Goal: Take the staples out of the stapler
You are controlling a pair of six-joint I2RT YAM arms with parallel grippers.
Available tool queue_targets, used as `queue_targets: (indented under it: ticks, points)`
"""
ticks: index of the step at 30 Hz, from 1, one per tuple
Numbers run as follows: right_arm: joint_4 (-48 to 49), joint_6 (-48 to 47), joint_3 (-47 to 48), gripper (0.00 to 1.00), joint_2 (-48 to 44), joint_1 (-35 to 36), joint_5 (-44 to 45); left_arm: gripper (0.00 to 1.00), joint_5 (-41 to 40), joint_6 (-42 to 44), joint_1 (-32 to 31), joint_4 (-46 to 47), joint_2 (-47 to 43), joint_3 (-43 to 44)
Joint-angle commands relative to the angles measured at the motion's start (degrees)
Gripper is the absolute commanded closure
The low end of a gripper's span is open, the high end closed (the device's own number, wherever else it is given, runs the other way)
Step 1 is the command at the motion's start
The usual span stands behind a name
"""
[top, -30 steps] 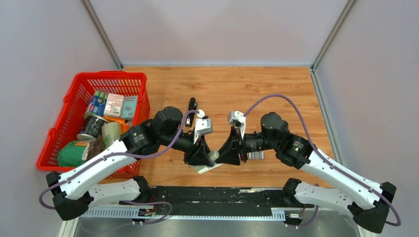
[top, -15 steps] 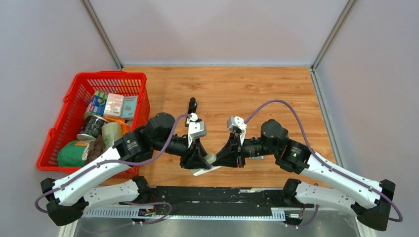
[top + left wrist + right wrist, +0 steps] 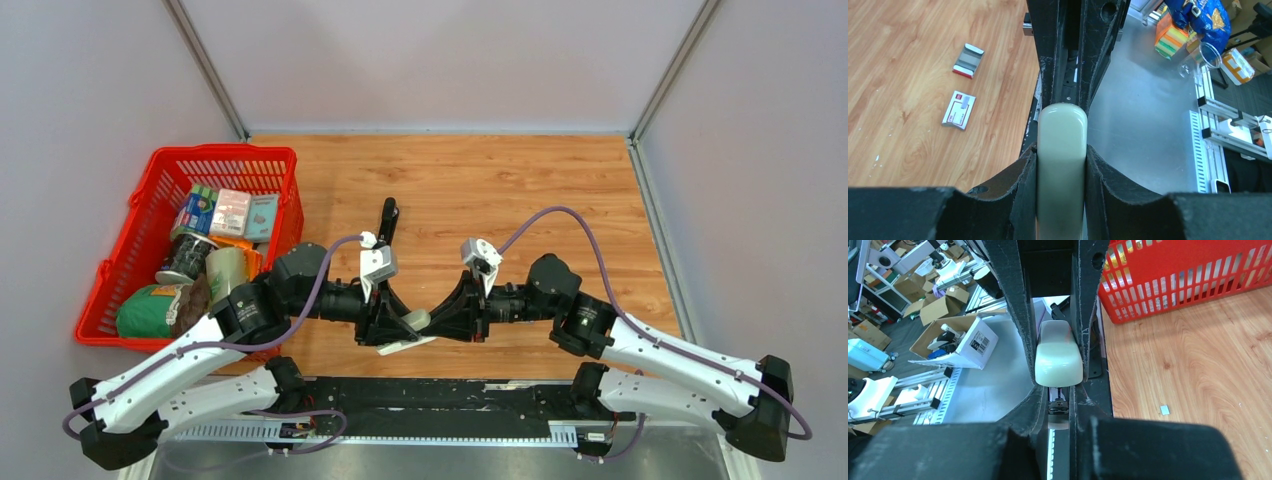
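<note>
A pale green stapler hangs between my two grippers above the table's near edge. My left gripper is shut on its sides; in the left wrist view the stapler fills the gap between the fingers. My right gripper is shut on the other end of the stapler, and its metal magazine shows between those fingers. A small silvery piece, perhaps staples, lies on the wood. No staple strip shows clearly.
A red basket with several packets stands at the left. A black object lies mid-table. A white printed box and a silvery piece with a red edge lie on the wood. The metal rail runs along the near edge.
Both grippers have carried the stapler a little left. The right arm now covers the small box on the table.
</note>
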Motion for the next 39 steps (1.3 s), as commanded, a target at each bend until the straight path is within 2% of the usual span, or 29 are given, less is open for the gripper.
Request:
queue_targets:
  ticks: [1, 19, 39]
  points:
    - [-3.6, 3.3, -5.1, 1.0, 1.3, 3.0, -3.2, 1.0, -10.0, -1.7, 1.3, 18.5, -2.0, 2.5]
    - [3.4, 7.9, -13.8, 1.0, 1.3, 5.9, -1.9, 1.0, -14.7, -0.8, 1.2, 18.9, -0.8, 4.2]
    - [12.1, 13.0, -18.6, 1.0, 1.9, 9.2, 0.5, 1.0, -18.4, 0.4, 1.3, 20.1, -1.2, 4.4]
